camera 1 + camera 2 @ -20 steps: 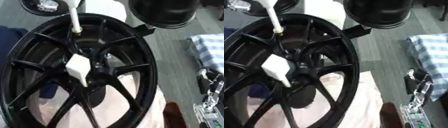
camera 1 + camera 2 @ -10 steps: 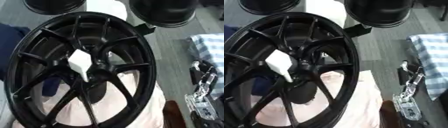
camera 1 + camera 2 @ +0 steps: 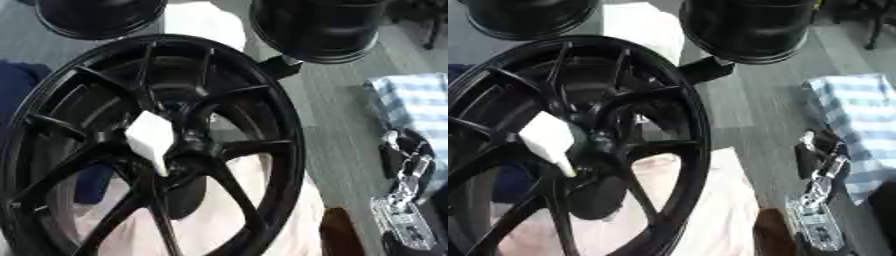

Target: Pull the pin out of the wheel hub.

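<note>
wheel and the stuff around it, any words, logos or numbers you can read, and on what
None can be read.
The black wheel shows no lettering on its rim or spokes.
The white block at the hub is blank.
The right hand, at the right edge, has silver parts with no legible marking.
The blue checked cloth bears only its pattern.
The two black round things at the top show no text.

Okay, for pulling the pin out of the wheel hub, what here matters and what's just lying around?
For the job:
black wheel
white pin at its hub
right robot hand, low at the right edge

Lying about:
two black round things at the top
blue checked cloth
</note>
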Robot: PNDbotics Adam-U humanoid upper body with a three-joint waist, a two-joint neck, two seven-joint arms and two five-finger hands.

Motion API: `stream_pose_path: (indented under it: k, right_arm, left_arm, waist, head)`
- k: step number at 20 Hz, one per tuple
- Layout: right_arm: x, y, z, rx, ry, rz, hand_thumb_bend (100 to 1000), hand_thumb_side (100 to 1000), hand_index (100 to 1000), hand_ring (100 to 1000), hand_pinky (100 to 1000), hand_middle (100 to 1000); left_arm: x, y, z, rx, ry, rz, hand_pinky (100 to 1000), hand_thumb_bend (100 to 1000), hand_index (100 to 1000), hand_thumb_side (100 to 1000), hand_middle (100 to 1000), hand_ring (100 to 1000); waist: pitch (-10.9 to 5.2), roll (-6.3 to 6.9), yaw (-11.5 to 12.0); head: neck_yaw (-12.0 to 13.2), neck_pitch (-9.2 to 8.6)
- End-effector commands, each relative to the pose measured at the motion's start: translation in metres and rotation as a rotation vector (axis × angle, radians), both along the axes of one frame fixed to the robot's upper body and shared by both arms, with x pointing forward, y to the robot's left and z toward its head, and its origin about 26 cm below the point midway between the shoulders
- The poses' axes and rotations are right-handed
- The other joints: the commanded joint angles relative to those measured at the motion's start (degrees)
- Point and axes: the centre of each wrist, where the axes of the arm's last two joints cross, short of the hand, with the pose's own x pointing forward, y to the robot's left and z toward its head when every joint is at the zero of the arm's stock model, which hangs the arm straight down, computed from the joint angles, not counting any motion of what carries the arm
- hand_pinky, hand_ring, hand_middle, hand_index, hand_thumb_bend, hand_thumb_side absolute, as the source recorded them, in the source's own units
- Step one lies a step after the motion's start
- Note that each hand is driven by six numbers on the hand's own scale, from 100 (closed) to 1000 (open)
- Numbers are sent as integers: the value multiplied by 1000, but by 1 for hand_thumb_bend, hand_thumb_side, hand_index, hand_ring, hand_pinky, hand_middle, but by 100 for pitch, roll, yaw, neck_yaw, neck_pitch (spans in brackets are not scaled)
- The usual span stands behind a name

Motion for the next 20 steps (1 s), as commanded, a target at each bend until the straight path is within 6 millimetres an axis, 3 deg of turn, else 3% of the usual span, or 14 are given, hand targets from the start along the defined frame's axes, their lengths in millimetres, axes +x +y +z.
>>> stream_pose_path:
  k: [1, 4, 7, 9, 11, 12, 13, 16, 20]
  right_arm:
    - [3, -2, 11, -19, -28, 14, 153, 401, 721, 686, 691, 572]
    - [5, 2, 11, -12, -32, 25, 154, 401, 721, 686, 690, 572]
    - [7, 6, 11, -7, -35, 38, 153, 399, 720, 686, 690, 572]
    - [8, 7, 12, -4, -38, 43, 154, 398, 720, 685, 690, 571]
    - [8, 9, 11, -1, -37, 48, 155, 398, 720, 685, 690, 571]
    - [8, 10, 11, 0, -36, 52, 155, 398, 720, 685, 690, 571]
    - [8, 11, 10, 1, -35, 56, 157, 397, 720, 685, 690, 571]
    - [8, 13, 9, 4, -32, 62, 158, 396, 719, 685, 690, 570]
    - [9, 14, 8, 7, -32, 64, 160, 396, 719, 685, 689, 570]
  left_arm:
    - [-6, -2, -8, -40, -73, 38, 507, 100, 409, 244, 254, 440]
    - [-1, -7, -44, -138, -68, 35, 519, 100, 442, 249, 280, 450]
    - [-1, -9, -82, -248, -75, 25, 539, 100, 487, 521, 324, 470]
    - [-3, -7, -108, -327, -84, 27, 555, 100, 520, 658, 357, 490]
    - [-6, -3, -135, -409, -89, 43, 569, 100, 541, 737, 378, 505]
    - [-8, -3, -149, -446, -92, 50, 582, 100, 569, 787, 407, 525]
    - [-10, -4, -164, -478, -93, 51, 628, 100, 678, 885, 514, 602]
    - [-17, -16, -195, -552, -126, 29, 700, 193, 811, 968, 674, 729]
    - [-20, -35, -220, -662, -203, -2, 702, 242, 847, 1000, 708, 738]
  waist:
    - [-86, 2, -35]
    - [-71, -32, -94]
    - [-69, -63, -157]
    - [-74, -79, -188]
    - [-80, -99, -209]
    - [-84, -109, -220]
    - [-90, -119, -234]
    - [-103, -138, -258]
    - [-83, -173, -249]
  head:
    - [65, -118]
    - [139, -153]
    - [189, -171]
    - [223, -167]
    - [247, -164]
    - [256, -158]
    - [268, -147]
    - [280, -123]
    - [239, -123]
